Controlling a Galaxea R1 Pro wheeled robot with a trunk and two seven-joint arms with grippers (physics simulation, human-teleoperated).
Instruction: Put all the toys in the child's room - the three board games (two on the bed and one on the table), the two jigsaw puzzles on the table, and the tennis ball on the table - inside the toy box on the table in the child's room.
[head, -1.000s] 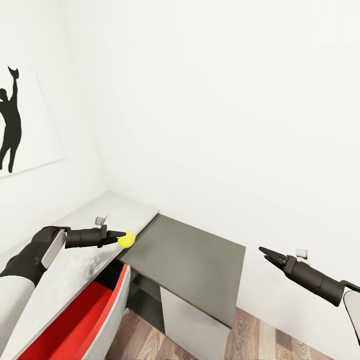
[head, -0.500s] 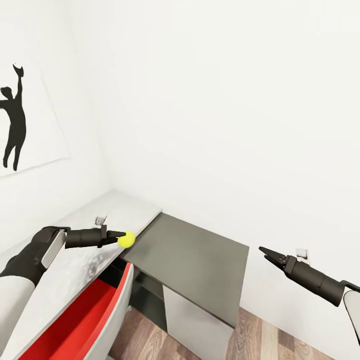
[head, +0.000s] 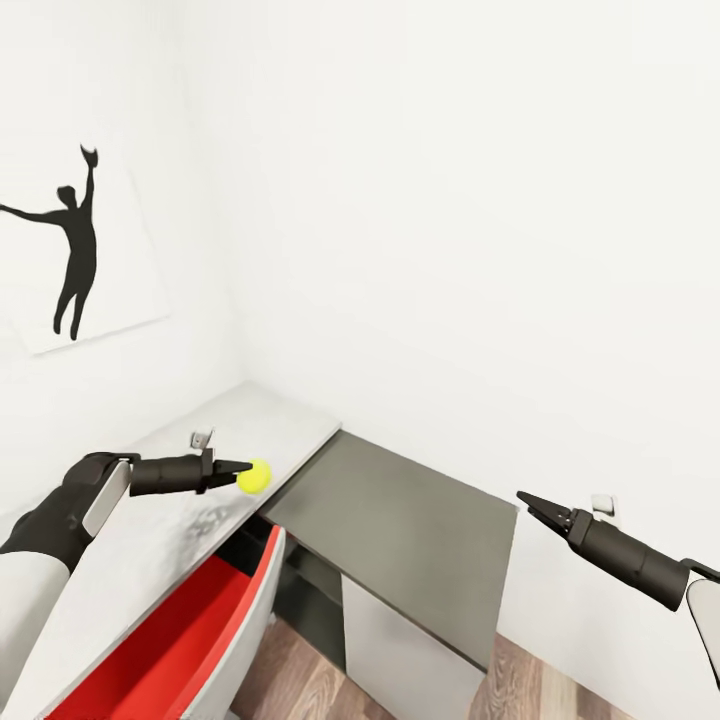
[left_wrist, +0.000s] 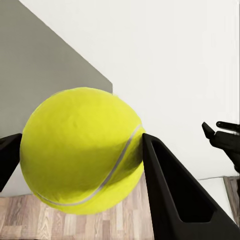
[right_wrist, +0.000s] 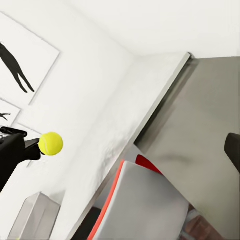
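My left gripper (head: 247, 470) is shut on the yellow-green tennis ball (head: 255, 477), holding it in the air over the table's pale grey top (head: 190, 520), close to where the dark grey end section (head: 400, 520) begins. Up close, the ball (left_wrist: 82, 150) sits squeezed between the two black fingers (left_wrist: 170, 190). My right gripper (head: 528, 503) hangs open and empty in the air beyond the dark section's right side, pointing toward the ball (right_wrist: 51, 143). The board games, jigsaw puzzles and bed are out of view.
A chair with a red seat and pale grey back (head: 180, 640) is pushed against the table's front. White walls meet in a corner behind the table. A silhouette picture (head: 80, 250) hangs on the left wall. Wood floor (head: 560, 690) lies to the right.
The whole picture has slid to the right, so the camera has turned left. Both arms keep their places in the view, and the left gripper still holds the ball.
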